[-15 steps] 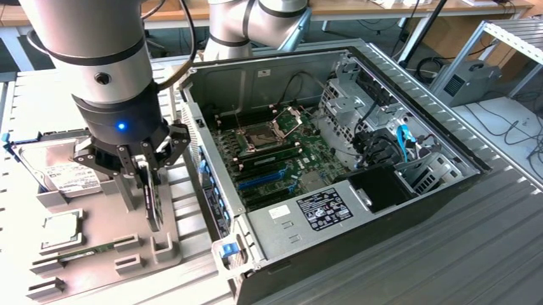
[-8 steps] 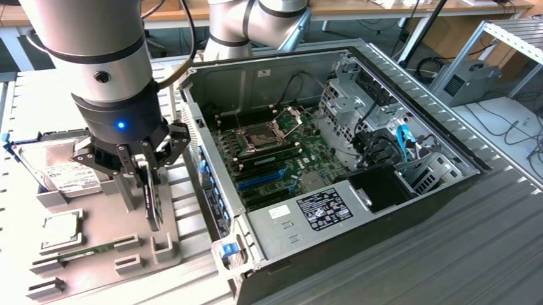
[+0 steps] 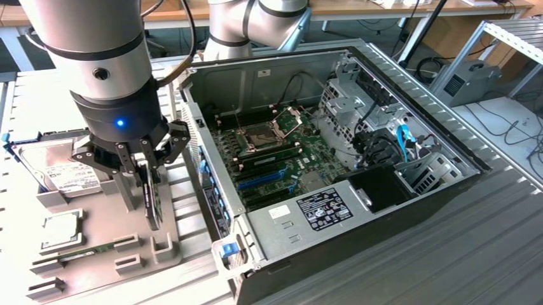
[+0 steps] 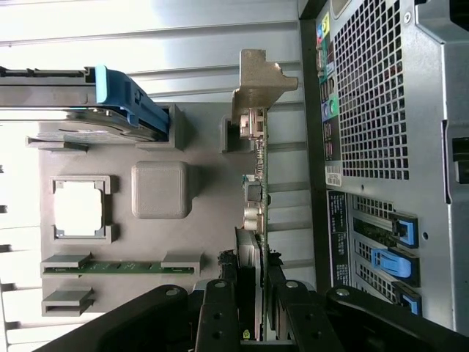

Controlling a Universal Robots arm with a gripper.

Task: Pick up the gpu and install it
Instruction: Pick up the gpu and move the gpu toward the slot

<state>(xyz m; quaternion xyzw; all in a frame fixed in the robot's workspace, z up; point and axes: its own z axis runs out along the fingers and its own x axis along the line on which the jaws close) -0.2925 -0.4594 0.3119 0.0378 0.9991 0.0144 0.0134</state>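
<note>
The gpu (image 3: pixel 154 198) stands on edge over the grey holder tray (image 3: pixel 106 213), just at the exterior view's left of the open computer case (image 3: pixel 357 190). It shows as a thin dark card. My gripper (image 3: pixel 146 166) comes down on it from above, shut on its upper edge with a finger on each face. In the wrist view the gpu (image 4: pixel 258 192) is seen edge-on, and its silver end bracket (image 4: pixel 256 79) sits by a grey holder block. My gripper (image 4: pixel 253 297) clamps the card between its black fingers (image 4: pixel 220 308). I cannot tell whether the card's lower edge is free of the tray.
The case lies open with the motherboard and its blue card slots (image 3: pixel 264 178) facing up. On the tray are a hard drive (image 3: pixel 63 173) in a blue carrier, a processor chip (image 3: pixel 61 229) and a memory stick (image 3: pixel 85 251). The case's rear wall (image 4: pixel 381 110) is close beside the card.
</note>
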